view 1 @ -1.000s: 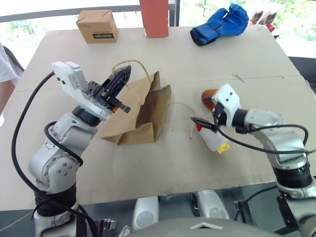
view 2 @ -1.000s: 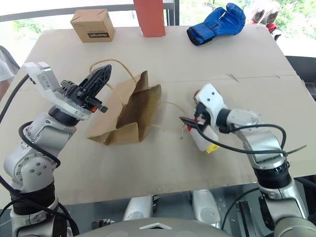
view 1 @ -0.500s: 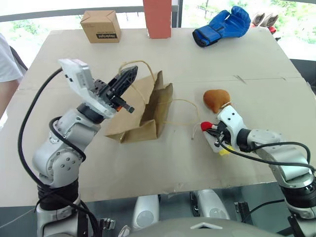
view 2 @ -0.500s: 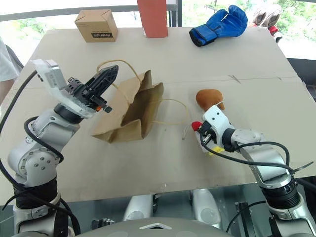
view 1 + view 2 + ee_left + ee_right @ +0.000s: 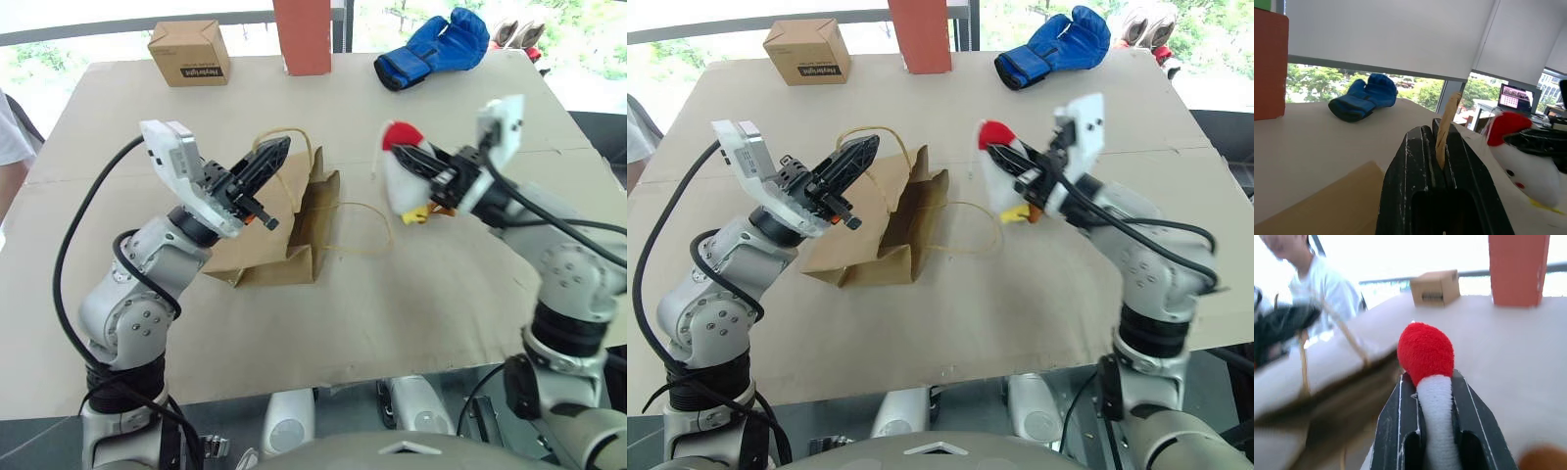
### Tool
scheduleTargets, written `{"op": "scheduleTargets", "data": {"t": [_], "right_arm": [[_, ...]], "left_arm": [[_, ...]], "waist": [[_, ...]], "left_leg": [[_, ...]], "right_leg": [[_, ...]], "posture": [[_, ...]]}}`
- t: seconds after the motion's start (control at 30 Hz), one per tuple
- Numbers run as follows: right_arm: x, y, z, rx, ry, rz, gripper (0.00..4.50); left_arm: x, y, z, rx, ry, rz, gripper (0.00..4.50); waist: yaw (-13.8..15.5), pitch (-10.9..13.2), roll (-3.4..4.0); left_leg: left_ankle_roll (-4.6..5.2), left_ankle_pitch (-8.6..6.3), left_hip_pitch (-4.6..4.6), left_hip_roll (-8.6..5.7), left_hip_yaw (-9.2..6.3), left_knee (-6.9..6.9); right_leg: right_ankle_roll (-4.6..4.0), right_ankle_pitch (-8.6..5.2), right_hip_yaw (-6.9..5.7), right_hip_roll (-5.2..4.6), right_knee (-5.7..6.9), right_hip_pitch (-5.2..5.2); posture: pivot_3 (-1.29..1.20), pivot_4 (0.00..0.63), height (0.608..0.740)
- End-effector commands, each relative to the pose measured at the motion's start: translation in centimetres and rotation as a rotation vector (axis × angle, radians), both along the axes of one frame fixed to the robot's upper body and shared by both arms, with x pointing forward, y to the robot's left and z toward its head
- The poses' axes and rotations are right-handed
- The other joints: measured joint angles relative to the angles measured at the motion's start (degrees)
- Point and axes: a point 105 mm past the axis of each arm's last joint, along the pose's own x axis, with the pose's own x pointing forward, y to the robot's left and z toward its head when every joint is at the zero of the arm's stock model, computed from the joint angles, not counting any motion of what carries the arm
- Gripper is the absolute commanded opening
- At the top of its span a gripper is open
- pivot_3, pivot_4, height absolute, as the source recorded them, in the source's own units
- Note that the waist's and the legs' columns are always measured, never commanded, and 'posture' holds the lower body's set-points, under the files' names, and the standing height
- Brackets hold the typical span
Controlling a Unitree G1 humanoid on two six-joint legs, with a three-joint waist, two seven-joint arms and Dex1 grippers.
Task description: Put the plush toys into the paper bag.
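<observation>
Lifted off the tabletop (image 5: 118,333) since a second ago, the white toy (image 5: 407,181) sits clenched in the right tool (image 5: 431,176) beside the paper bag (image 5: 284,230) — steer it over the mouth, which the left tool (image 5: 266,162) holds up by its pinched handle (image 5: 1445,128), before letting go — the orange toy (image 5: 1542,458) comes after.

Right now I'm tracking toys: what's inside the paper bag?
The paper bag's mouth shows only dark interior; deeper is hidden. The white toy is in the right hand.

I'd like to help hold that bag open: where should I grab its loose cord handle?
Probably the loose handle at its outermost bend, farthest from the paper bag, coming from above on the bag's right. It lies flat on the table, so fingers must straddle the cord. The left gripper pinches the other handle.
</observation>
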Motion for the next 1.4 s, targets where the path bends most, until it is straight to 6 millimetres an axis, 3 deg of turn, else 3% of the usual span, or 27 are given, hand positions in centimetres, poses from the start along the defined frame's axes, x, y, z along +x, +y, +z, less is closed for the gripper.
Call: {"op": "scheduleTargets", "data": {"t": [0.03, 0.17, 0.47, 0.73, 1.0, 1.03, 1.2, 1.3, 1.4], "right_arm": [[-0.2, 4.8, -1.5, -0.093, -0.038, 0.095, 0.08], [-0.7, 7.9, -4.7, -0.257, -0.041, 0.236, 0.08], [0.4, 12.5, -7.0, -0.365, 0.025, 0.382, 0.08], [2.6, 14.4, -6.7, -0.149, 0.355, 0.419, 0.08], [3.4, 16.5, -8.6, -0.078, 0.548, 0.376, 0.08], [3.3, 16.7, -8.6, -0.066, 0.552, 0.379, 0.77], [2.8, 16.5, -8.2, -0.018, 0.529, 0.412, 2.91], [2.2, 15.2, -7.9, -0.046, 0.477, 0.419, 4.28], [1.6, 12.8, -7.3, -0.092, 0.395, 0.404, 4.47]], "left_arm": [[-0.3, 0.0, 1.4, -0.025, -0.053, 0.003, 0.00], [-0.5, -0.3, 1.7, -0.035, -0.060, -0.007, 0.00], [-1.1, -1.1, 0.9, -0.017, -0.045, -0.045, 0.00], [-1.9, -1.5, -0.2, -0.034, -0.002, -0.060, 0.00], [-2.4, -1.7, -0.4, -0.098, 0.025, -0.052, 0.00], [-2.4, -1.7, -0.4, -0.105, 0.028, -0.049, 0.00], [-2.2, -0.8, 0.0, -0.167, 0.043, -0.016, 0.00], [-2.1, -0.2, -0.1, -0.191, 0.057, 0.007, 0.00], [-1.8, 1.1, -0.2, -0.219, 0.073, 0.052, 0.00]], "waist": [[0.10, 0.00, 0.01], [0.37, -0.02, -0.02], [0.10, -0.03, -0.02], [0.12, -0.03, -0.02], [0.05, -0.03, -0.02], [0.07, -0.03, -0.02], [0.10, -0.02, -0.02], [0.11, -0.04, -0.03], [0.37, -0.03, -0.02]], "left_leg": [[0.00, 0.00, -0.02, 0.00, 0.00, -0.01], [0.00, 0.01, -0.78, -0.02, -0.06, 0.07], [-0.01, 0.03, -0.69, 0.01, -0.06, 0.07], [-0.01, 0.03, -0.69, 0.02, -0.07, 0.05], [-0.01, 0.03, -0.70, 0.01, -0.09, 0.07], [0.00, 0.03, -0.70, 0.02, -0.09, 0.06], [0.00, 0.03, -0.72, 0.01, -0.10, 0.06], [0.00, 0.03, -0.72, 0.02, -0.11, 0.06], [0.00, 0.02, -0.73, 0.01, -0.12, 0.05]], "right_leg": [[0.00, 0.00, 0.00, 0.00, 0.00, -0.01], [0.03, 0.04, -0.04, -0.02, 0.05, -0.68], [0.02, 0.05, -0.04, 0.04, 0.16, -0.68], [0.01, 0.05, -0.06, 0.04, 0.18, -0.69], [0.00, 0.06, -0.10, 0.03, 0.18, -0.68], [0.00, 0.06, -0.10, 0.04, 0.18, -0.69], [0.00, 0.06, -0.10, 0.03, 0.18, -0.69], [0.00, 0.06, -0.10, 0.04, 0.19, -0.69], [0.01, 0.06, -0.12, 0.03, 0.18, -0.68]], "posture": [[0.00, 0.150, 0.740], [0.00, 0.150, 0.740], [0.00, 0.150, 0.740], [0.00, 0.150, 0.740], [0.00, 0.150, 0.740], [0.00, 0.150, 0.740], [0.00, 0.150, 0.740], [0.00, 0.150, 0.740], [0.00, 0.150, 0.740]]}}
